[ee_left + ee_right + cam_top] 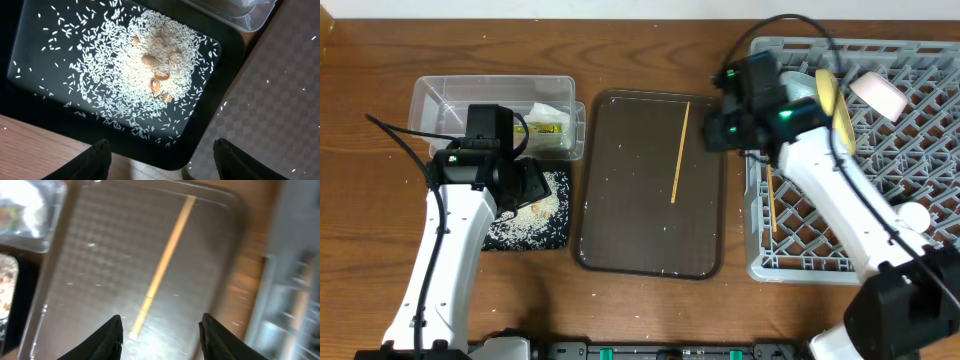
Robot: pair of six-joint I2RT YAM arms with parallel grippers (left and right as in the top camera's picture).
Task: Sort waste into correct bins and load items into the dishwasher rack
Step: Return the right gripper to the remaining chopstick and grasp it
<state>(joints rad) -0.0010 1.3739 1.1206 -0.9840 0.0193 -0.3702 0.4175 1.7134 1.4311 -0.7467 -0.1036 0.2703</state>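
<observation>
Left gripper (161, 162) gapes empty over the black tray (35, 95); right gripper (160, 337), open, empty, over the chopstick (162, 265) toward the right edge of the brown tray (95, 255).

Brown serving tray (630, 190) on wooden table (370, 250)

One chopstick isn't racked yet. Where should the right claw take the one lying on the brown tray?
Probably mid-length, from straight above, with the right claw closing across it: the chopstick lies flat and thin on the brown tray.
</observation>
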